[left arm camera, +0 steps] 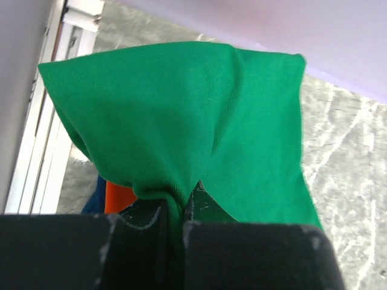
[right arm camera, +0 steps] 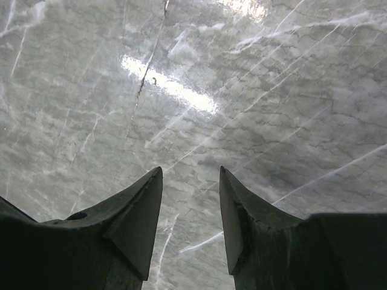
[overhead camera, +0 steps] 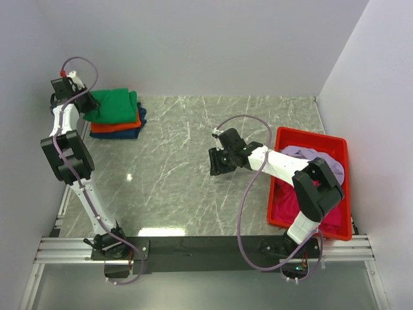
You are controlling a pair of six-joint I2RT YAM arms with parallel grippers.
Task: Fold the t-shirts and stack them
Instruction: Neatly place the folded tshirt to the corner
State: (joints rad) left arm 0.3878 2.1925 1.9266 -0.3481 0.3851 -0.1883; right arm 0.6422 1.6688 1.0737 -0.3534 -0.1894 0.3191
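At the far left of the table lies a stack: a green t-shirt (overhead camera: 116,104) on top, an orange t-shirt (overhead camera: 116,127) under it and a navy t-shirt (overhead camera: 129,134) at the bottom. My left gripper (overhead camera: 87,103) is shut on the left edge of the green t-shirt (left arm camera: 181,121); a pinched fold runs between its fingers (left arm camera: 208,208). Orange cloth (left arm camera: 118,196) peeks out below. My right gripper (overhead camera: 218,161) hovers open over bare table mid-right, nothing between its fingertips (right arm camera: 154,181). A lilac t-shirt (overhead camera: 303,155) and a magenta t-shirt (overhead camera: 287,206) lie crumpled in the bin.
A red plastic bin (overhead camera: 342,187) stands at the right edge of the marble table (overhead camera: 181,168). White walls close the left, back and right sides. A metal rail (overhead camera: 58,248) runs along the near edge by the arm bases.
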